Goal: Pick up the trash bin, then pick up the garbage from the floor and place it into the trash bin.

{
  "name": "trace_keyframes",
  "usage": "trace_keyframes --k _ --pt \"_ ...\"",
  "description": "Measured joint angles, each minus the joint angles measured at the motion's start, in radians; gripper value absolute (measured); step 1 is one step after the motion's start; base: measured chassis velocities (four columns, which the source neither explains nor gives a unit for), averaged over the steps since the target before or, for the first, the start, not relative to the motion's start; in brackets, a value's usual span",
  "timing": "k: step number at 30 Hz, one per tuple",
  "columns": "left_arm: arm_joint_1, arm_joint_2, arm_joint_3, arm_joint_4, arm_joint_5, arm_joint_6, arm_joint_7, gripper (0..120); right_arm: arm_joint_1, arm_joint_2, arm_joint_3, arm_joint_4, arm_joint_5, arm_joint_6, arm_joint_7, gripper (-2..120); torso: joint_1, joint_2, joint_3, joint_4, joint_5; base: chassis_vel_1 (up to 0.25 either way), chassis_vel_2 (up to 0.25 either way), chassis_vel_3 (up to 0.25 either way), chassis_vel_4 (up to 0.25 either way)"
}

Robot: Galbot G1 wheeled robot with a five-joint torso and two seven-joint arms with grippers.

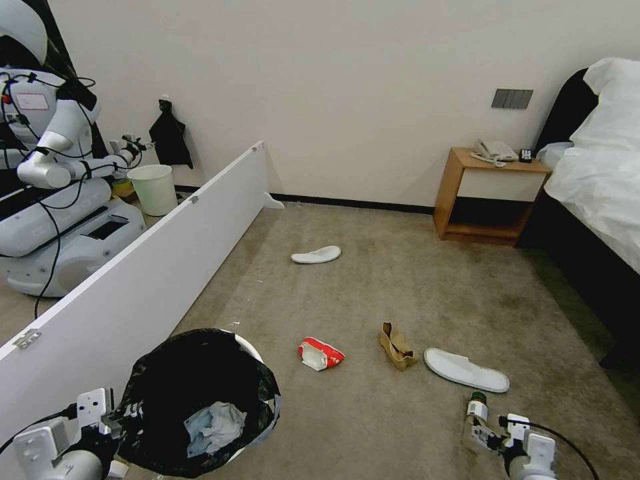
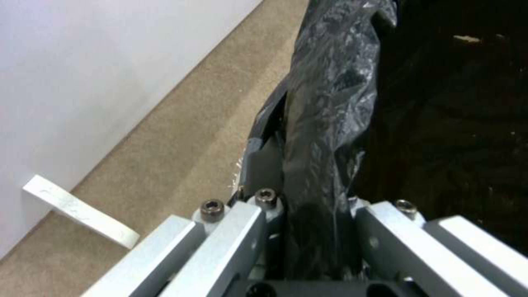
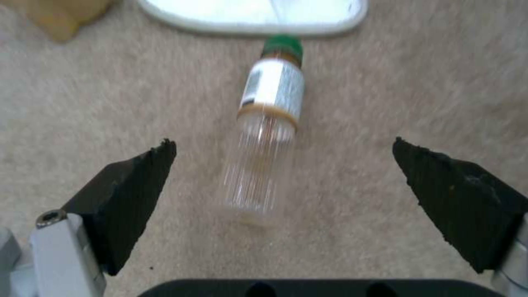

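Note:
The trash bin, white with a black bag over its rim, is at the lower left with a crumpled tissue inside. My left gripper is shut on its bagged rim. On the carpet lie a red-white wrapper, a brown paper bag and two white slippers. A clear bottle with a green cap lies on the carpet, cap toward the near slipper. My right gripper hangs open over it, one finger on each side, apart from it.
A long white board runs along the left, with another robot and a plain white bucket behind it. A wooden nightstand and a bed stand at the far right. Open carpet lies in the middle.

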Motion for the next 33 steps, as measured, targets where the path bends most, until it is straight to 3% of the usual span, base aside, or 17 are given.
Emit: trace_keyframes --k 33 --pt "0.005 -0.013 0.010 -0.008 0.016 0.004 -0.010 3 0.203 0.056 0.003 -0.252 -0.035 0.036 -0.008 100 0.000 0.000 0.000 0.0000 0.0001 0.000 0.000 0.000 0.000"
